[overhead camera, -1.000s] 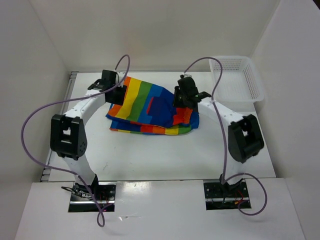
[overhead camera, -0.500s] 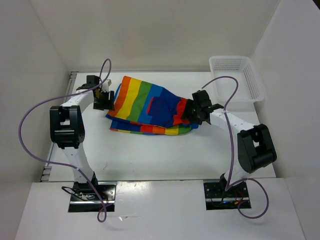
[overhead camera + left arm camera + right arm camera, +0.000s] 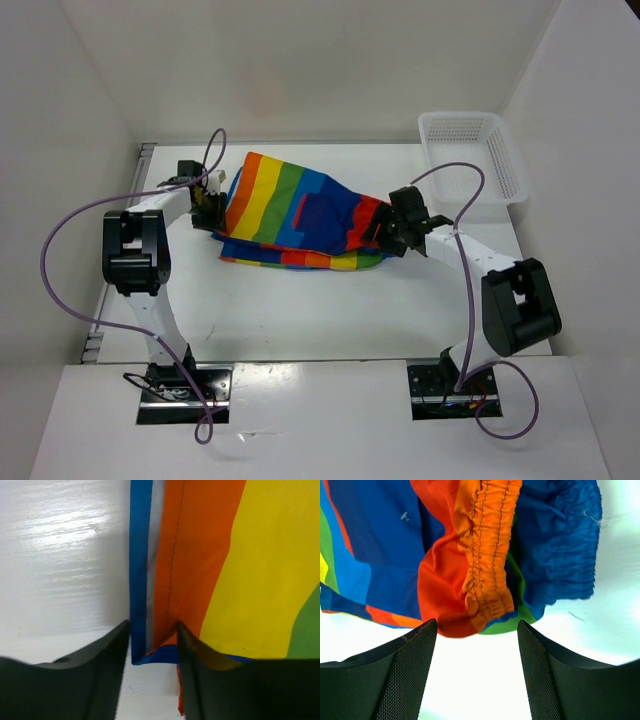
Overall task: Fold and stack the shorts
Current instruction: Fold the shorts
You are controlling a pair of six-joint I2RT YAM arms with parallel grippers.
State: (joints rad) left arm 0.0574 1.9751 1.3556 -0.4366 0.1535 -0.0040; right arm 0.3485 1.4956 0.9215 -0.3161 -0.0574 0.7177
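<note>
The rainbow-striped shorts [image 3: 300, 215] lie spread and roughly folded on the white table, with a second striped layer showing below them. My left gripper [image 3: 208, 203] is low at their left edge. In the left wrist view it [image 3: 152, 626] is open, with the blue-hemmed orange corner of the shorts [image 3: 210, 570] lying between the fingertips, not pinched. My right gripper [image 3: 393, 235] is at their right edge. In the right wrist view it [image 3: 476, 625] is wide open and empty, just short of the orange elastic waistband [image 3: 487, 560].
A white mesh basket [image 3: 470, 155] stands at the back right corner of the table. White walls close in the table [image 3: 320, 310] on the left, back and right. Purple cables loop above both arms.
Both grippers have moved outward off the shorts, the left to the left edge and the right to the right edge and nearer. The shorts are still roughly folded.
</note>
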